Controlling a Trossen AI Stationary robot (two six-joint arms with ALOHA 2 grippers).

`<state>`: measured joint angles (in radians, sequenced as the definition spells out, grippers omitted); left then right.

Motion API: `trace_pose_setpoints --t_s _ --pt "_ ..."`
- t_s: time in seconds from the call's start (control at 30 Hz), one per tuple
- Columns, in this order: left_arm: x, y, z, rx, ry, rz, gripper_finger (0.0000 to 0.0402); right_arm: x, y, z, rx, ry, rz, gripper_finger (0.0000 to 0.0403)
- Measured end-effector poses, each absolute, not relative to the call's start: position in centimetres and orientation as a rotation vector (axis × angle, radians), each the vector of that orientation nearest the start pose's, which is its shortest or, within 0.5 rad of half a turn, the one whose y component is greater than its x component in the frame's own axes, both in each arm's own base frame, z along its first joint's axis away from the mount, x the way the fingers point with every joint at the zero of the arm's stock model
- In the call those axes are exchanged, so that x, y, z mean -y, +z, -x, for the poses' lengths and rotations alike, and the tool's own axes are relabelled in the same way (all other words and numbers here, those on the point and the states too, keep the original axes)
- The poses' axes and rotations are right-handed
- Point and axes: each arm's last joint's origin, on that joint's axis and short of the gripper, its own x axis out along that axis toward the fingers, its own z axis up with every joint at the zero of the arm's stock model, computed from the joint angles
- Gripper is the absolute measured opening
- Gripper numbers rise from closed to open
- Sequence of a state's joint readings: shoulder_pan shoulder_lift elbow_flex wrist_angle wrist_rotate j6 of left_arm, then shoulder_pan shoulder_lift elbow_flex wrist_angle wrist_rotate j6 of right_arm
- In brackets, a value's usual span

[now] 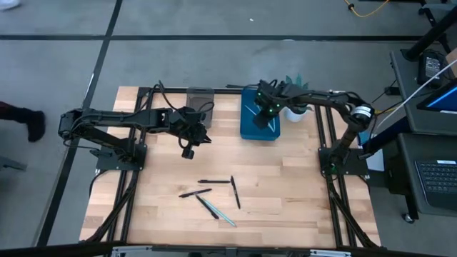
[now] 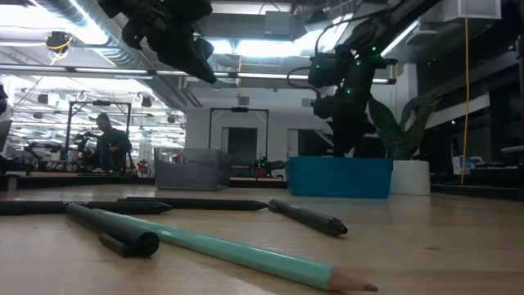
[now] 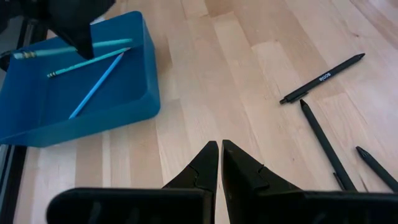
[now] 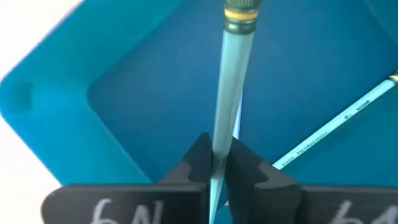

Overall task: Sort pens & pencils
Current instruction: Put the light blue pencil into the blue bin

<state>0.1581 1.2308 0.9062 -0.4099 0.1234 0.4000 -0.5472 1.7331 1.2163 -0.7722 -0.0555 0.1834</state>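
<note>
Right gripper (image 4: pixel 219 163) hovers over the blue tray (image 4: pixel 56 118), clamped on a teal pencil (image 4: pixel 233 93); two more pencils (image 3: pixel 93 71) lie in the tray already; left gripper (image 3: pixel 220 163), fingers together, waits above the table (image 1: pixel 285 193), near the loose pens (image 1: pixel 214 181). Best to lower until the pencil hangs just above the tray floor, clear of the walls, then part the fingers; dropping from height risks a bounce out.

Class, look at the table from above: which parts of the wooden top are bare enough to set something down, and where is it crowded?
Bare wood lies between the blue tray and the loose pens and pencils, and along the right side of the table. It is crowded around that cluster near the front, and at the tray, where the right claw hovers holding a pencil.
</note>
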Motion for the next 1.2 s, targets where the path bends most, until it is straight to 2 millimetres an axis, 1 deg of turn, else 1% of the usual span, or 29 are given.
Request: trace_pose_setpoints --t_s 0.17,0.37,0.53,0.6,0.7,0.87,1.0,1.1,1.2 --pt "-3.7 26.6 -25.2 -0.722 -0.112 -0.279 0.0014 17.5 19.5 -28.8 -1.210 -0.531 -0.537 0.0024" --pt "-3.7 26.6 -25.2 -0.722 -0.112 -0.279 0.0014 17.8 19.5 -28.9 -1.176 -0.484 -0.549 0.0024" --pt "-3.7 26.6 -25.2 -0.722 -0.112 -0.279 0.0014 17.9 19.6 -29.1 -1.158 -0.491 -0.542 0.0067" --pt "-3.7 26.6 -25.2 -0.722 -0.112 -0.279 0.0014 17.9 19.6 -29.1 -1.157 -0.490 -0.539 0.0076" --pt "-3.7 26.6 -25.2 -0.723 -0.112 -0.278 0.0014 18.0 19.6 -29.1 -1.156 -0.492 -0.536 0.0075" --pt "-3.6 26.5 -25.1 -0.736 -0.114 -0.273 0.0014 18.1 19.7 -29.3 -1.134 -0.468 -0.488 0.0061" --pt "-3.6 26.4 -25.0 -0.752 -0.116 -0.268 0.0014 18.3 20.2 -29.7 -1.084 -0.455 -0.447 0.0053" --pt "-3.6 26.4 -25.0 -0.752 -0.113 -0.269 0.0014 18.6 21.2 -30.1 -1.055 -0.459 -0.443 0.0050" --pt "-3.8 26.5 -25.0 -0.757 -0.069 -0.260 0.0014 18.8 22.2 -30.5 -1.019 -0.466 -0.440 0.0050"
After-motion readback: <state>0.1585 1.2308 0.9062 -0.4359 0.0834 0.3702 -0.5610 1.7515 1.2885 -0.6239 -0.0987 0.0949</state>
